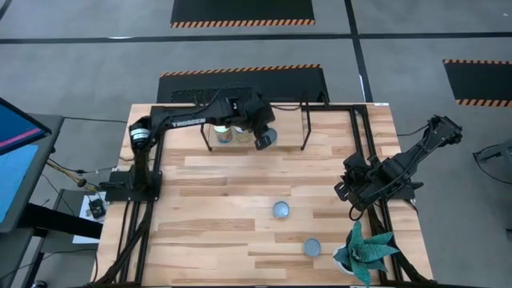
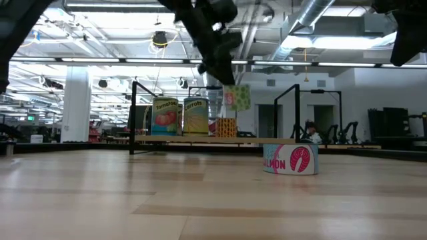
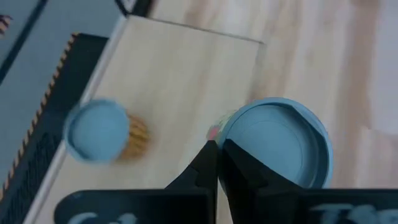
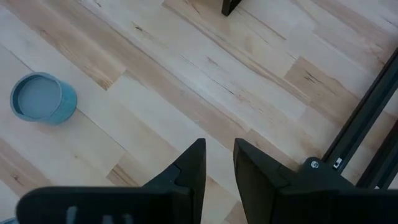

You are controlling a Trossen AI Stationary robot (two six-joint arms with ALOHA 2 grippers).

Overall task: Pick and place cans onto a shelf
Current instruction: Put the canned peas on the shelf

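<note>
My left gripper (image 1: 262, 138) is over the light-wood shelf (image 1: 291, 128) at the table's far side, shut on a can with a blue-grey top (image 3: 280, 143). In the low view the can (image 2: 237, 98) hangs above the shelf board (image 2: 173, 139). A tomato can (image 2: 166, 117), a carrot can (image 2: 195, 117) and an orange-labelled can (image 2: 227, 127) stand on the shelf on their bases. Two more cans (image 1: 281, 210) (image 1: 311, 248) stand on the tabletop. My right gripper (image 4: 219, 163) is open and empty above the table's right side. My left gripper holds the can by the edge of its top (image 3: 231, 138). One finger (image 3: 245, 171) lies over the round top, the other (image 3: 202, 168) is at the side wall. The fingers come from above, slanting down. The can hangs below them, clear of the shelf.
A green spiky plant (image 1: 364, 252) stands at the table's near right corner. A can labelled salmon (image 2: 290, 159) stands on the tabletop in front of the shelf. Black frame posts (image 1: 364, 136) run along the table's sides. The right wrist view shows one table can (image 4: 42, 98).
</note>
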